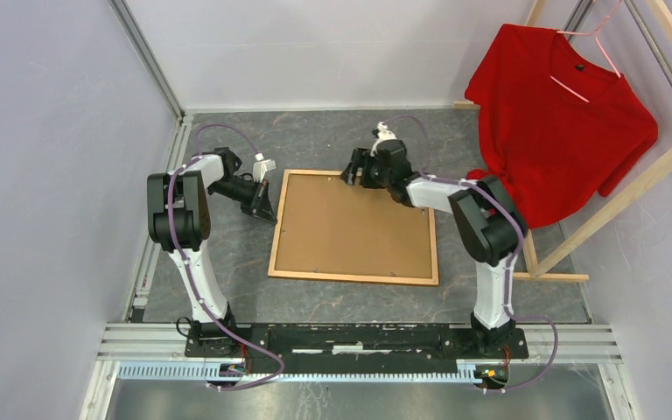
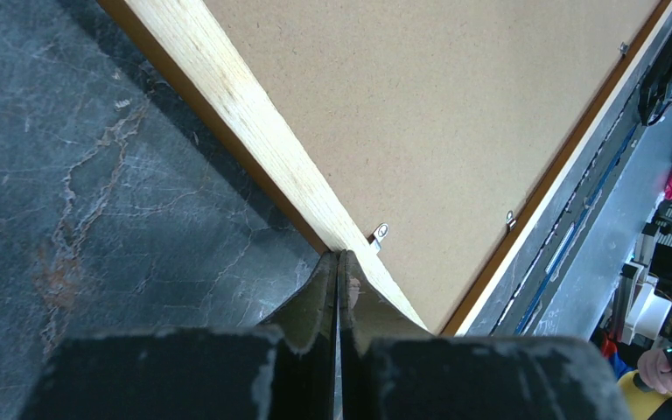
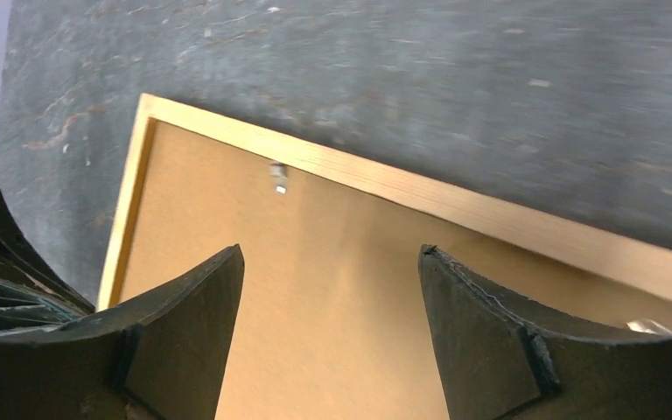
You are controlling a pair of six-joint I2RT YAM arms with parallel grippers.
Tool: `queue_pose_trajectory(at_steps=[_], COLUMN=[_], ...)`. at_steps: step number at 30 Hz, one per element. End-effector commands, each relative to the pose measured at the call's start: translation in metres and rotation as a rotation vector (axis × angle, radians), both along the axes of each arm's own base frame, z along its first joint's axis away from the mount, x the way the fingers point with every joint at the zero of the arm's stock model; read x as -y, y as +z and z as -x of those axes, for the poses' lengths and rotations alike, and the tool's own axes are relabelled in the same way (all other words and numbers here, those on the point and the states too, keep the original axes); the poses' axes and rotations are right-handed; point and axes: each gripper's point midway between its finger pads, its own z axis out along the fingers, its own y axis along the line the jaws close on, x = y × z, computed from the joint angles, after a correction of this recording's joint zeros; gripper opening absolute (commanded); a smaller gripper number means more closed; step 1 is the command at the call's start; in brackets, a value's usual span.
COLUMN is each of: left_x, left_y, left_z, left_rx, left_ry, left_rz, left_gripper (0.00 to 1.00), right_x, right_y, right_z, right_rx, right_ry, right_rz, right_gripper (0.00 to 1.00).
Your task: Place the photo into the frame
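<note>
- The frame [image 1: 354,277] lies flat and face down on the bench [image 1: 332,140], with its brown backing board [image 1: 354,226] seated inside the rails.
- The photo is not visible, and I cannot tell whether it sits under the board.
- The left jaws are pressed together on nothing, tips at the left rail beside a small metal tab [image 2: 381,233].
- The right jaws gape wide and empty above the far rail.
- The thin wooden rails look light and stiff but long, so lifting by 1 corner would likely twist the frame.
- 2 grips on opposite rails seem safest.
</note>
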Motion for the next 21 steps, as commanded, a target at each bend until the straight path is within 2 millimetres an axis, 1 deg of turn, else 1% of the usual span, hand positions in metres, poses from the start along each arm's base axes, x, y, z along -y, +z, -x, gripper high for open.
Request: queue_pose_trajectory(at_steps=[1,4,6,9,14,21], left_x=[-0.006,-0.006,-0.006,-0.007,-0.007,-0.007], left_y=[-0.009,-0.009,-0.009,-0.010,-0.010,-0.010], left_z=[-0.012,-0.011,-0.012,-0.011,-0.011,-0.012], left_rx=[0.078,0.079,0.079,0.076,0.076,0.075], left_ry=[-0.030,-0.031,-0.032,-0.032,-0.030,-0.028], left_rz=[-0.077,-0.078,-0.079,-0.080,-0.081,-0.082], left_gripper=[0.04,0.04,0.03,0.03,0.04,0.03], right_x=[0.051,0.079,0.090,0.099,0.097,0.090], right_y=[0.033,0.025,0.016,0.009,0.000,-0.001], right_z=[0.002,0.015,0.024,0.032,0.034,0.019], right_rx=[0.077,0.063,0.041,0.027,0.005,0.007], right_ry=[-0.094,-0.134,-0.142,-0.148,-0.132,-0.138], right_rz=[0.011,0.021,0.027,0.030,0.020,0.007], right_gripper=[0.80,0.80,0.80,0.80,0.79,0.78])
